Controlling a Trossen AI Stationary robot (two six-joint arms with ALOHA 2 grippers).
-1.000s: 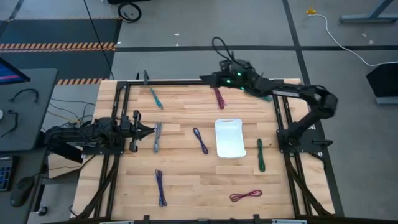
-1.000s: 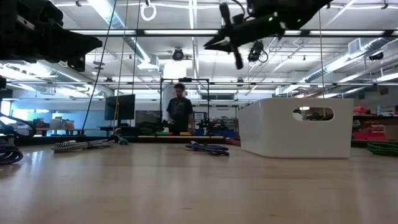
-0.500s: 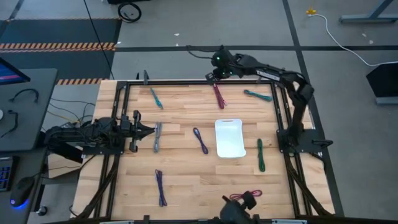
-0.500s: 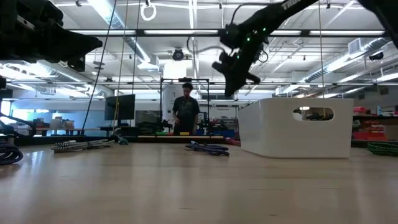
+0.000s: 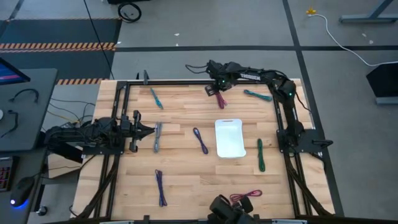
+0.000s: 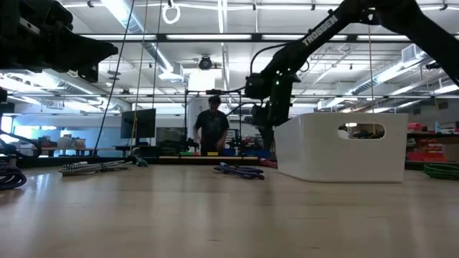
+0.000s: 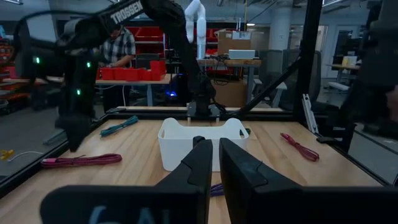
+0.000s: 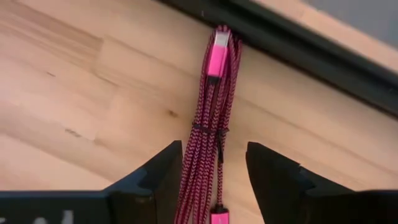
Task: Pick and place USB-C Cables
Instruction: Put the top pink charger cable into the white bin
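Wooden table (image 5: 186,186), pale butcher-block planks, black frame rails (image 5: 118,124) along edges. White tray (image 5: 229,138) right of centre. Cables lying flat, well apart: teal cable (image 5: 155,98) far left, pink cable (image 5: 219,98) far centre with end against far rail, second teal cable (image 5: 257,95) far right, grey cable (image 5: 158,136) left, purple cable (image 5: 200,140) just left of tray, green cable (image 5: 260,154) right of tray, second purple cable (image 5: 161,187) near left, maroon cable (image 5: 245,196) near right.

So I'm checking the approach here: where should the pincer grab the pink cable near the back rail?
Take the pink cable at its tied middle, from straight above. The bundle lies flat and straight, and the right pincer already straddles it, fingers open either side.
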